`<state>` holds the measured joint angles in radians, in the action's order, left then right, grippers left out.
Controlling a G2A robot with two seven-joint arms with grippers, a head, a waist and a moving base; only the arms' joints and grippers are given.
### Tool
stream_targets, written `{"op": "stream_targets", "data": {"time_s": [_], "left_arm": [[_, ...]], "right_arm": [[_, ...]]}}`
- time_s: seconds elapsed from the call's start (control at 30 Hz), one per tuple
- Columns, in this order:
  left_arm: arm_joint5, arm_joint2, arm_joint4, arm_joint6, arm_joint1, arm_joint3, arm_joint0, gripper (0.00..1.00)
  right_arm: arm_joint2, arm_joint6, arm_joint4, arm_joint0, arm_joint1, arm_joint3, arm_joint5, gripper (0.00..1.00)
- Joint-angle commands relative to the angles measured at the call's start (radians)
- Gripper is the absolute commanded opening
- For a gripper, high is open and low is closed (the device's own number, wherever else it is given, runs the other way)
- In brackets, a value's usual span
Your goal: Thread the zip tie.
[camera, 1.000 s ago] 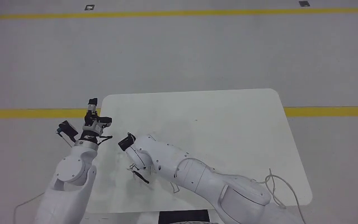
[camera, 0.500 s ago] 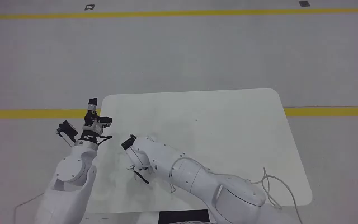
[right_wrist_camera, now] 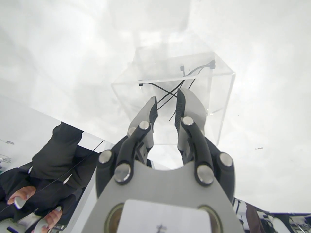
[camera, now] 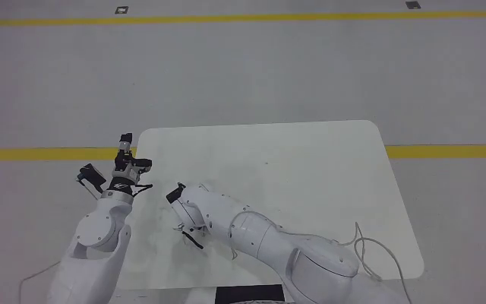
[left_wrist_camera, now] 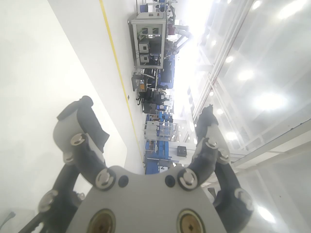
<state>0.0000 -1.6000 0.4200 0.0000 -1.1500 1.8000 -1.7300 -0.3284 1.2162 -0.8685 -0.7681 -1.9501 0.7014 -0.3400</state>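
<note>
The step in hand looks like the pick-up; no tie is threaded yet. Several thin black plastic zip ties (right_wrist_camera: 158, 88) lie crossed inside a clear square acrylic box (right_wrist_camera: 218, 103). The box stands on the white rounded table (camera: 304, 167) close to its left edge, toward the front-left corner. The right gripper (right_wrist_camera: 167, 95) hangs over the box, jaws released with a narrow gap, gripping nothing. The left gripper (left_wrist_camera: 147, 106) sits beside the table's left edge near the far-left corner, spread wide and empty. Next, the right gripper likely needs to descend and pinch one tie alone, away from the crossing.
</note>
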Motion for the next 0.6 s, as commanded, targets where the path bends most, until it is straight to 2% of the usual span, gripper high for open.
{"op": "stream_targets", "data": {"time_s": [0.0, 0.57], "left_arm": [[0.000, 0.000, 0.000, 0.000, 0.000, 0.000, 0.000, 1.00], [0.000, 0.000, 0.000, 0.000, 0.000, 0.000, 0.000, 1.00]], "right_arm": [[0.007, -0.001, 0.009, 0.005, -0.001, -0.008, 0.000, 0.18], [0.054, -0.016, 0.054, 0.035, -0.011, -0.037, 0.000, 0.11]]}}
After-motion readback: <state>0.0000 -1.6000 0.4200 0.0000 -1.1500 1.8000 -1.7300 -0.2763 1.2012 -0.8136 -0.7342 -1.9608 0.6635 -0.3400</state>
